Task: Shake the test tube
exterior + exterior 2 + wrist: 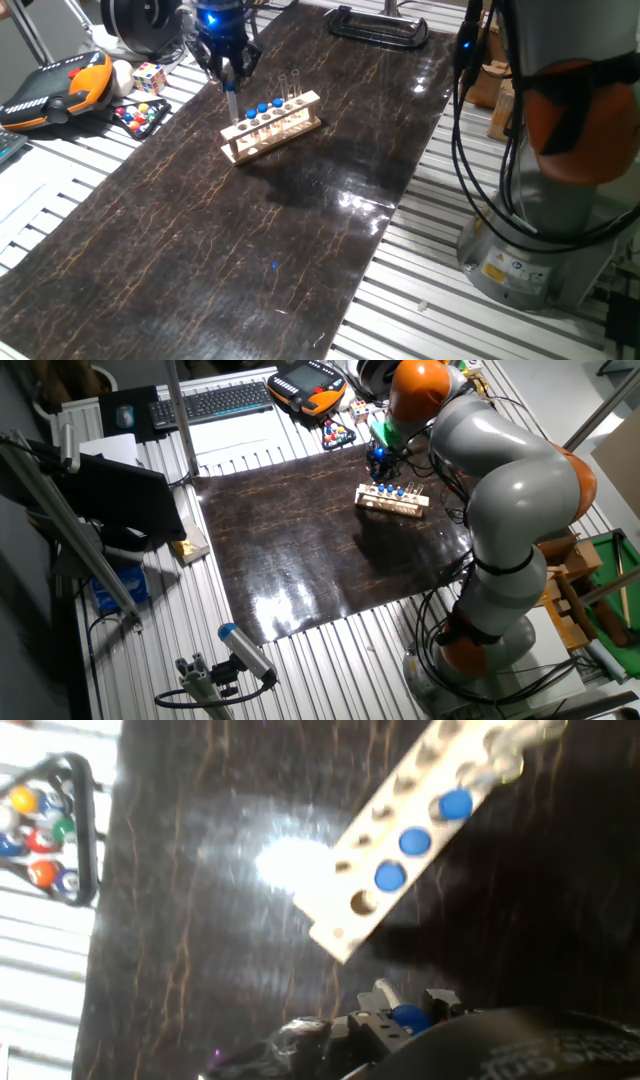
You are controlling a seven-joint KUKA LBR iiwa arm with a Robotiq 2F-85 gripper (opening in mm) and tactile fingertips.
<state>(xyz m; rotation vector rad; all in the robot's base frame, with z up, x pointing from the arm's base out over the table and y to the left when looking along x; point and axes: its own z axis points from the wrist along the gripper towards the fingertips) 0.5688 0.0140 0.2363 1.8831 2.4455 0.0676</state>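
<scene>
My gripper (229,72) is shut on a slim clear test tube (231,102), which hangs upright just above the left end of the wooden rack (272,127). In the hand view the tube's blue cap (408,1016) sits between my fingers. The end hole of the rack (340,925) is empty, and three blue-capped tubes (415,842) stand in the holes beside it. Two taller uncapped tubes (290,88) stand at the rack's right end. In the other fixed view the gripper (378,457) is over the rack (392,500).
A rack of billiard balls (140,116) and a Rubik's cube (149,77) lie left of the dark mat. An orange teach pendant (55,85) is at the far left. A black tray (378,22) is at the back. The robot base (540,230) stands at the right.
</scene>
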